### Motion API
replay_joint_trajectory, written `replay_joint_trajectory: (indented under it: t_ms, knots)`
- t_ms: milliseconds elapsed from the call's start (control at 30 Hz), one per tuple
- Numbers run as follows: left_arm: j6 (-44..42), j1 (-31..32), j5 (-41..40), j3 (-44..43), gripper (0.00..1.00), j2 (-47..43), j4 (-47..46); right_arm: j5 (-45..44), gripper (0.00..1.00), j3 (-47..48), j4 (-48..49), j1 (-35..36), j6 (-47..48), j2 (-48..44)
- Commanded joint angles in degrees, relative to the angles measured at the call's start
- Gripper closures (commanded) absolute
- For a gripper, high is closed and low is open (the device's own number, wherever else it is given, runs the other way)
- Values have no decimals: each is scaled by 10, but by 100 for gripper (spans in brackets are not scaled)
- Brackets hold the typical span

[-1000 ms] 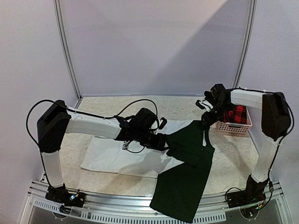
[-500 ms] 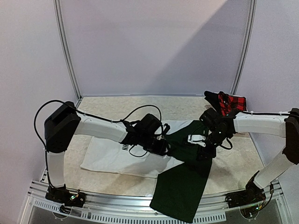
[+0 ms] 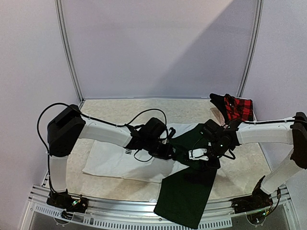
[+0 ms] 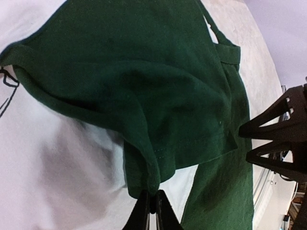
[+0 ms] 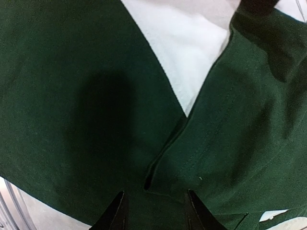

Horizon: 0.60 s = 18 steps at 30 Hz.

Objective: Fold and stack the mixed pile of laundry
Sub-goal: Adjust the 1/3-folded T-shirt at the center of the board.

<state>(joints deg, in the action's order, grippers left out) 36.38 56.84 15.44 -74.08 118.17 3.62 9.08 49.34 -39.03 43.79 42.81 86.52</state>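
A dark green garment (image 3: 188, 178) lies crumpled across a long white cloth (image 3: 115, 160) and runs down to the table's front edge. My left gripper (image 3: 173, 152) is shut on a bunched fold of the green garment's hem (image 4: 152, 184), its fingertips (image 4: 142, 207) pressed together round the fabric. My right gripper (image 3: 197, 154) hovers low over the same garment, open, with a hem corner (image 5: 154, 179) between its spread fingers (image 5: 116, 212). The red-and-black checked flannel shirt (image 3: 239, 107) is heaped at the back right.
The right forearm (image 3: 261, 132) stretches in front of the flannel heap and hides what is below it. The right gripper's black fingers (image 4: 276, 139) show close by in the left wrist view. A cable (image 3: 144, 112) loops over the left arm. A metal rail (image 3: 144, 221) edges the front.
My left gripper has closed on the green hem. My right arm swung away from the back-right corner, down and left, to the green garment beside the left gripper.
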Motion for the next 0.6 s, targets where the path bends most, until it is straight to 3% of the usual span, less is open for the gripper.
replay_joint_trajectory:
  t_ms: [0, 333, 567]
  knots:
    - [7, 6, 8, 12, 93, 4, -18, -10, 61, -12, 6, 12, 18, 4]
    - [26, -1, 18, 26, 96, 2, -52, -45, 67, -16, 33, 27, 18, 26]
    - [32, -3, 20, 31, 97, 2, -58, -62, 86, -16, 44, 27, 12, 25]
